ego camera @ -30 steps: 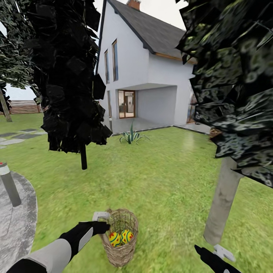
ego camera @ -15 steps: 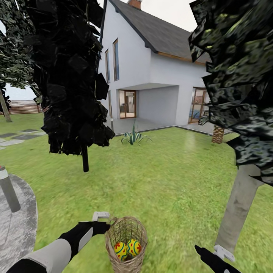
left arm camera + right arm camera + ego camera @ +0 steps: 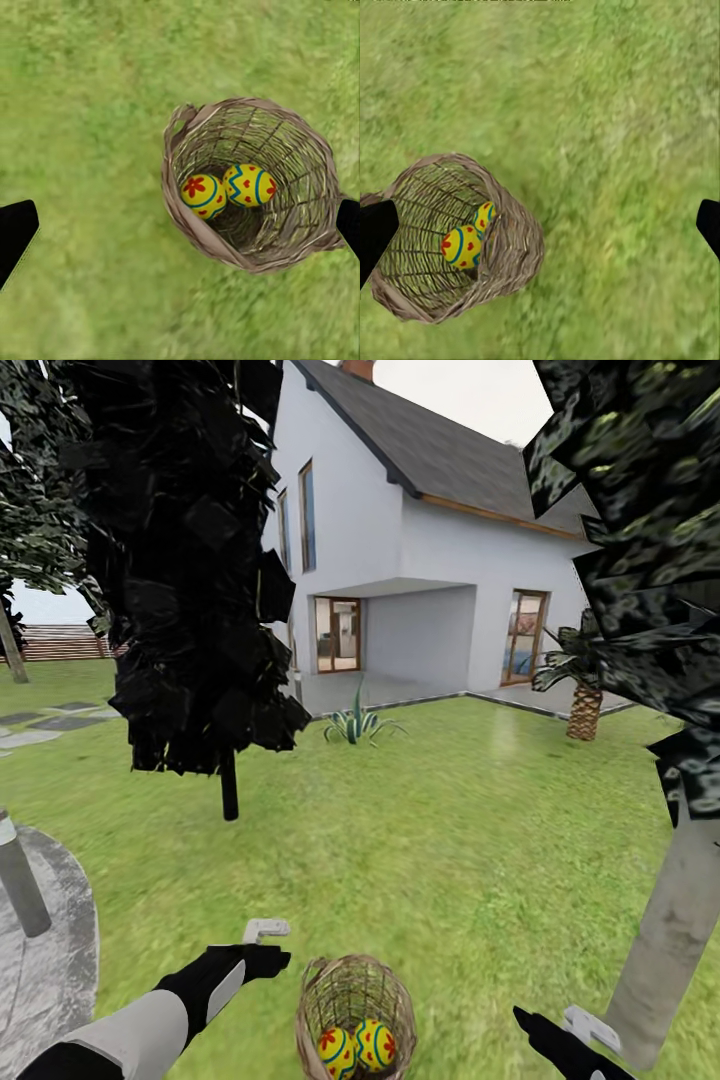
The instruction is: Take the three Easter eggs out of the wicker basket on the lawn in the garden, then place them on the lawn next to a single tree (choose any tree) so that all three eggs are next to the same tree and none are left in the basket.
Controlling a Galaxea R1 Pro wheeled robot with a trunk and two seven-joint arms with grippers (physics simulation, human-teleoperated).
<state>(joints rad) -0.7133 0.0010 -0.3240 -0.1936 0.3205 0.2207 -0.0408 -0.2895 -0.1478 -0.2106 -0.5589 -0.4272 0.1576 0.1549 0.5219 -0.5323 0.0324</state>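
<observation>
A robot's two arms reach forward over a lawn (image 3: 430, 840). Nearest, between them, a basket (image 3: 392, 992) stands upright on the grass at the bottom edge of the head view. Inside lie yellow eggs (image 3: 375, 1044) with blue zigzags and red marks; two are visible, touching side by side on the bottom, and a third cannot be made out.

The left gripper (image 3: 264, 930), just left of the basket rim, hangs above the grass with its fingers spread wide and empty. The right gripper (image 3: 582, 1024), well right of the basket, is also spread and empty, close to a pale grey trunk (image 3: 668, 940) under dark angular leaves.

Further left, a grey post (image 3: 20, 876) stands on curved paving (image 3: 50, 970). Beyond it is a second dark-leaved tree (image 3: 190, 560) with a thin trunk. Farther back, a spiky plant (image 3: 358, 722) grows at the lawn's far edge, a short palm (image 3: 582, 695) to its right, then a white house (image 3: 420, 550). A wooden fence (image 3: 62, 642) runs far left.
</observation>
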